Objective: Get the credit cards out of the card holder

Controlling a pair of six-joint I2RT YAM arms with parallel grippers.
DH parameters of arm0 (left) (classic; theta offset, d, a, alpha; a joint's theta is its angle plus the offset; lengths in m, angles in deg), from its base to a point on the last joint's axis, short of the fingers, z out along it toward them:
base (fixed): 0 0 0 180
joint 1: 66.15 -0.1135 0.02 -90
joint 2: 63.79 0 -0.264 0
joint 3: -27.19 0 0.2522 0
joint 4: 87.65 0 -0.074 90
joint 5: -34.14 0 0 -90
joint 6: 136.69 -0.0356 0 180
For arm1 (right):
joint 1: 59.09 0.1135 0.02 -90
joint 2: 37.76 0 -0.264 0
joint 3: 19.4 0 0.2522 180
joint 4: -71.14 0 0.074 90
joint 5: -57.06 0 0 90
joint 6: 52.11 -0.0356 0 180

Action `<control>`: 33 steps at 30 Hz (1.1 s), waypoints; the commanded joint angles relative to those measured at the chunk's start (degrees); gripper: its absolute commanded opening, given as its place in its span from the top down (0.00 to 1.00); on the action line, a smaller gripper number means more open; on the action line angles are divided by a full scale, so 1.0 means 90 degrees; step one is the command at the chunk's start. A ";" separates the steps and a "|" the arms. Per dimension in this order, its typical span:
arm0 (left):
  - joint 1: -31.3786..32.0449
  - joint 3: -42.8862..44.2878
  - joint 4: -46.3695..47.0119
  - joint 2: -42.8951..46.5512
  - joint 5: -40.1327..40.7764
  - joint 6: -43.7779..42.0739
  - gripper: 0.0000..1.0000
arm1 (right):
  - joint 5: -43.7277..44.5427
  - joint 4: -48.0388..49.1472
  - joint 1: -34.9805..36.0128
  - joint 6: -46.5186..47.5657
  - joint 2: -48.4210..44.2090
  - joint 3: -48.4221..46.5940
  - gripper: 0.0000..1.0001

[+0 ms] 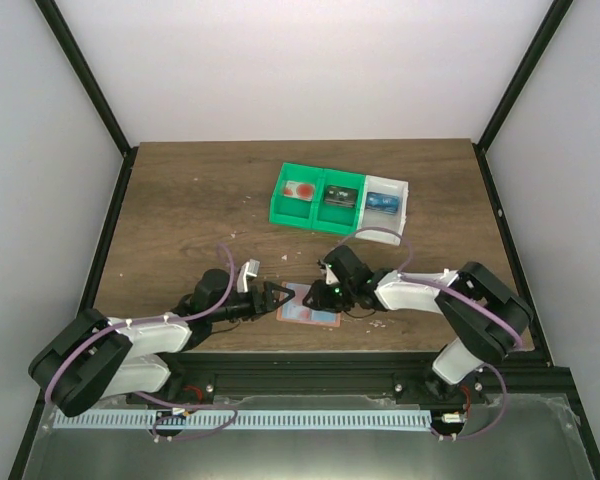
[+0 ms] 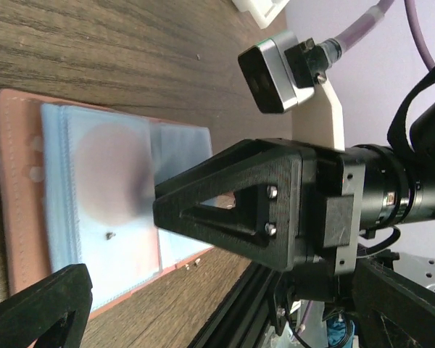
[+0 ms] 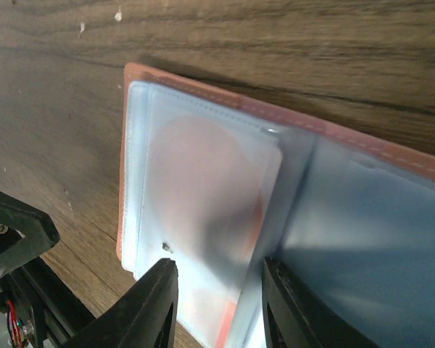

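Wooden tabletop (image 1: 180, 200) carried the open card holder (image 1: 308, 306) flat between my grippers. My left gripper (image 1: 278, 297) stood wide open, empty; my right gripper (image 3: 217, 274), half open, straddled a sleeved credit card (image 3: 203, 188): thin, stiff, slippery, I judged, best pinched by its exposed edge.

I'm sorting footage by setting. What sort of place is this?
Probably a lab robot test cell, not a home: white panel walls in a black frame enclose a wooden table, with the left arm and right arm bolted at its near edge.
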 commanded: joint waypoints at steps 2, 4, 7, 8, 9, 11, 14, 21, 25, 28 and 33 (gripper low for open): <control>-0.0047 -0.0061 0.0120 0.0059 0.0009 -0.0027 0.00 | 0.0396 -0.0382 0.0381 0.0088 0.0190 -0.0142 0.79; -0.0051 -0.0058 0.0121 0.0041 0.0021 -0.0022 0.00 | 0.0489 -0.0381 0.0435 0.0100 0.0175 -0.0061 0.86; -0.0050 -0.0061 0.0175 0.0025 0.0004 0.0031 0.00 | 0.0622 -0.0418 0.0459 0.0182 0.0083 0.0041 0.94; -0.0049 -0.0052 0.0178 0.0025 -0.0005 0.0040 0.00 | 0.0642 -0.0390 0.0464 0.0231 0.0034 0.0085 0.95; -0.0051 -0.0050 0.0181 0.0034 -0.0013 0.0050 0.00 | 0.0647 -0.0347 0.0464 0.0255 -0.0044 0.0147 0.97; -0.0051 -0.0046 0.0181 0.0053 -0.0027 0.0061 0.00 | 0.0627 -0.0198 0.0464 0.0339 -0.0208 0.0288 0.99; -0.0045 -0.0051 0.0241 0.0032 -0.0090 0.0056 0.00 | 0.0537 0.0068 0.0464 0.0335 -0.0510 0.0523 0.99; -0.0047 -0.0046 0.0617 -0.0379 -0.0344 0.0097 0.08 | 0.0274 0.0606 0.0464 0.0136 -0.0715 0.0744 1.00; -0.0051 -0.0082 0.1027 -0.0648 -0.0573 0.0226 0.11 | 0.0008 0.1130 0.0458 -0.0065 -0.0646 0.0945 1.00; -0.0047 -0.0053 0.1200 -0.0804 -0.0719 0.0265 0.11 | -0.0062 0.1379 0.0463 -0.0201 -0.0627 0.1059 0.99; -0.0057 -0.0001 0.1189 -0.0993 -0.0728 0.0152 0.06 | -0.0082 0.1508 0.0464 -0.0261 -0.0622 0.1130 0.99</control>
